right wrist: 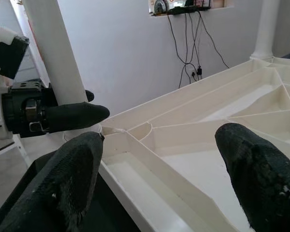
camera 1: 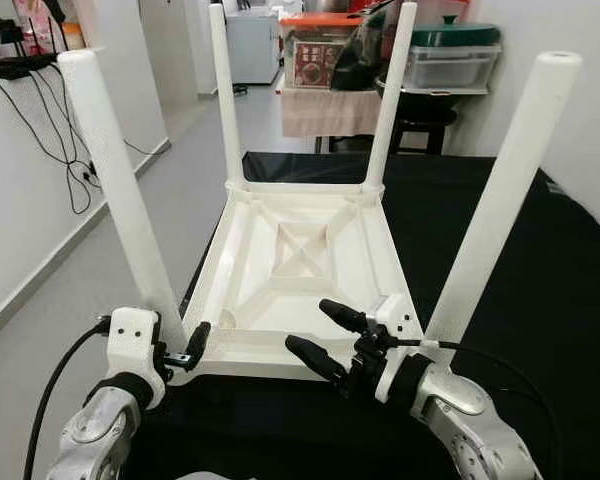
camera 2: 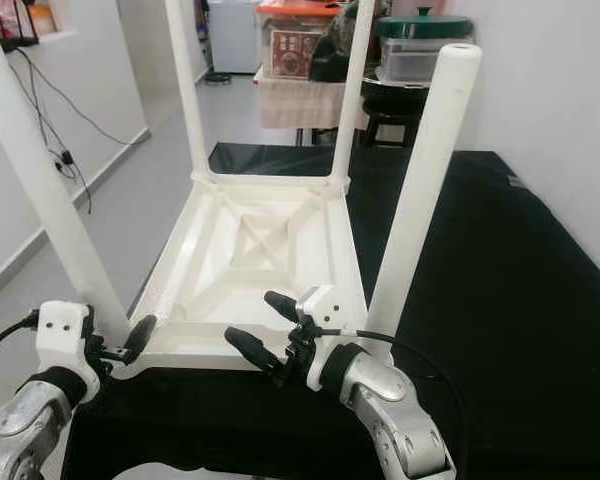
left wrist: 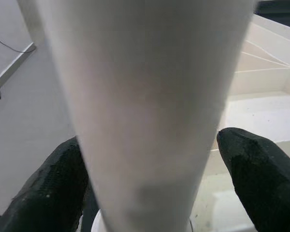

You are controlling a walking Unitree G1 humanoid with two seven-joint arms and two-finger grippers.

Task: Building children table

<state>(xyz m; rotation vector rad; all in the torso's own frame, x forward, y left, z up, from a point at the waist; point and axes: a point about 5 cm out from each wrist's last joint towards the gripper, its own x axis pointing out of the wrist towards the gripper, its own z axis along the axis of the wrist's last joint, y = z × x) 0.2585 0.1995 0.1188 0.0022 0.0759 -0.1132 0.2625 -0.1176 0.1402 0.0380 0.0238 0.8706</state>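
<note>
A white children's table [camera 1: 300, 250] lies upside down on a black mat [camera 1: 540, 300], its four round legs pointing up. My left gripper [camera 1: 175, 345] sits at the base of the near-left leg [camera 1: 120, 190], with one black finger on each side of it, open around the leg [left wrist: 145, 96]. My right gripper [camera 1: 308, 325] hovers open over the near edge of the ribbed underside [right wrist: 193, 145], just left of the near-right leg [camera 1: 500, 200], with nothing between its fingers. The two far legs [camera 1: 225, 100] stand at the back corners.
The black mat reaches to the right and behind the table. Grey floor [camera 1: 40, 330] runs along the left beside a white wall with hanging cables [camera 1: 40, 130]. A stool and stacked storage boxes [camera 1: 440, 60] stand at the back.
</note>
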